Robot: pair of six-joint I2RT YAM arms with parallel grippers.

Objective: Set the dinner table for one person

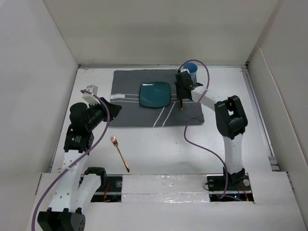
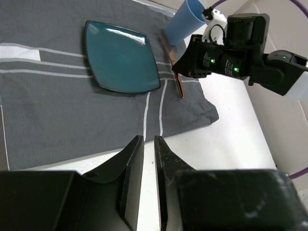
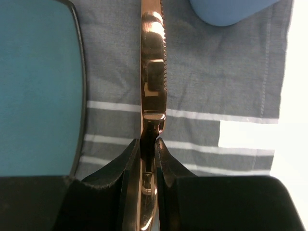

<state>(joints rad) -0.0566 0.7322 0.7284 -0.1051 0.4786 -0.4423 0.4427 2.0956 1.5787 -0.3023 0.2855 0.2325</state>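
The dinner table [image 1: 159, 144] is the white surface. A grey striped placemat [image 1: 127, 113] lies on it with a teal square plate [image 1: 155, 94] in its middle and a blue cup [image 1: 191, 70] at its far right corner. My right gripper [image 1: 181, 94] is shut on a copper knife [image 3: 153, 72], low over the placemat [image 3: 216, 72] just right of the plate [image 3: 38, 86], the blade pointing toward the cup [image 3: 226, 9]. A copper fork [image 1: 120, 153] lies on the bare table. My left gripper [image 2: 148, 138] is slightly open and empty, by the placemat's left edge.
White walls close in the table on the left, back and right. A raised white ledge [image 1: 163, 183] runs along the near edge by the arm bases. The right arm's purple cable [image 1: 192, 137] loops over the placemat's right front corner.
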